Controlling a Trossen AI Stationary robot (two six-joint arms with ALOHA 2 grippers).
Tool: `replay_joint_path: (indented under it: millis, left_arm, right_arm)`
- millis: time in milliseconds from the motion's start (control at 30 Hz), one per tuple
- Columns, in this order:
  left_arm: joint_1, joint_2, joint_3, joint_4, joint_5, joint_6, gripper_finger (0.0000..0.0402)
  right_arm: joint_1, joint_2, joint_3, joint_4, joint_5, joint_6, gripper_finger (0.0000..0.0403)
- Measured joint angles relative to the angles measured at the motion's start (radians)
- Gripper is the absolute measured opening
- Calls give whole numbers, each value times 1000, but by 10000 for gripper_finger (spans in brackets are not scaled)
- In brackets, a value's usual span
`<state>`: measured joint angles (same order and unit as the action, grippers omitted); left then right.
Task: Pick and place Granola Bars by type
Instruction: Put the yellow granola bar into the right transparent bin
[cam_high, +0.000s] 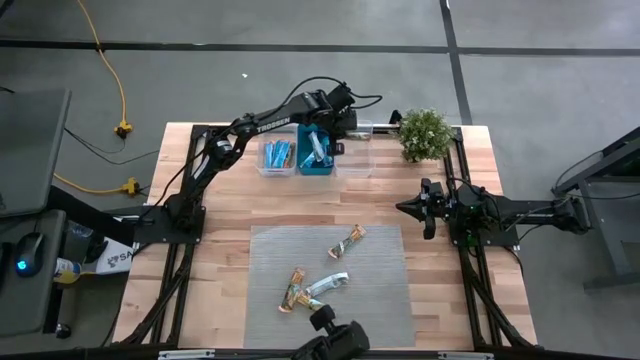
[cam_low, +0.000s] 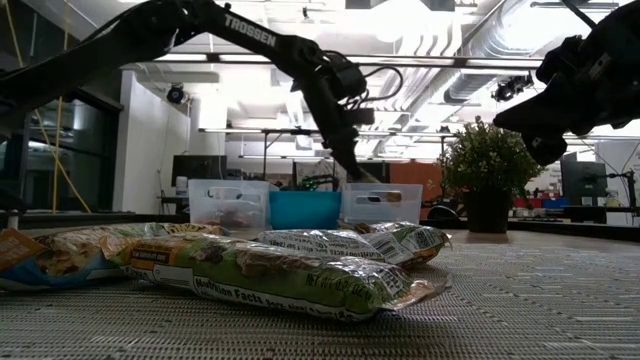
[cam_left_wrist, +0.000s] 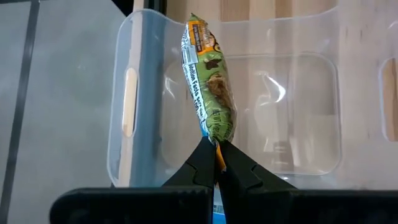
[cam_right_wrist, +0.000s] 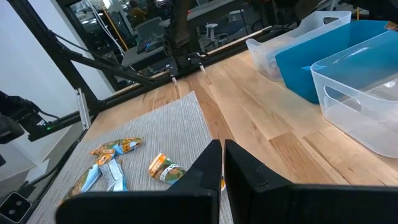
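My left gripper (cam_high: 340, 128) reaches over the far row of bins and is shut on a green-tan granola bar (cam_left_wrist: 208, 81), above the empty clear bin (cam_left_wrist: 311, 93) at the row's right end (cam_high: 355, 160). The teal bin (cam_high: 316, 155) and the left clear bin (cam_high: 277, 155) hold blue-wrapped bars. A few more bars lie flat on the grey mat: three tan-orange (cam_high: 293, 292) and green, one silvery-blue (cam_high: 330, 283). My right gripper (cam_high: 412, 207) waits shut above the table's right side, touching nothing. My left gripper pinches the green-tan bar by one end of its wrapper (cam_left_wrist: 217, 138), between the two fingertips (cam_left_wrist: 202, 158). The fingers come from above, pointing down. The bar is lifted clear and hangs below them, lengthwise over the clear bin's inside.
A potted plant (cam_high: 425, 133) stands at the far right, just beside the clear bin. The grey mat (cam_high: 385, 300) covers the near middle of the wooden table. A camera mount (cam_high: 330, 338) sits at the near edge. Bare wood lies between the mat and the bins.
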<state>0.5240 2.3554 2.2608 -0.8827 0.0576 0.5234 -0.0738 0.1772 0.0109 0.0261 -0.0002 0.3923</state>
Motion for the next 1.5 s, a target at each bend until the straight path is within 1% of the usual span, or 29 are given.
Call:
replay_joint_path:
  millis: [167,233,333,533,767,933,1067,1167,1333,1400,1500]
  left_arm:
    - [0,0,0,-4,9,18,2]
    - [0,0,0,-8,22,21,9]
    - [0,0,0,-8,39,21,34]
    - [-1,0,0,-11,40,18,90]
    - [-3,-25,0,-9,41,2,127]
    - [-14,-92,0,-20,54,2,134]
    - [-36,-164,2,-62,130,-10,134]
    - [-72,-215,2,-101,160,-40,134]
    - [-154,-299,2,-134,153,-140,134]
    - [-194,-328,2,-141,135,-194,134]
    - [-266,-364,2,-149,78,-279,134]
  right_arm:
    - [0,0,0,0,0,0,0]
    - [0,0,0,0,0,0,0]
    - [0,0,0,0,0,0,0]
    - [0,0,0,0,0,0,0]
    - [0,0,0,0,0,0,0]
    - [0,0,0,0,0,0,0]
    - [0,0,0,0,0,0,0]
    - [0,0,0,0,0,0,0]
    - [0,0,0,0,0,0,0]
    - [0,0,0,0,0,0,0]
    - [0,0,0,0,0,0,0]
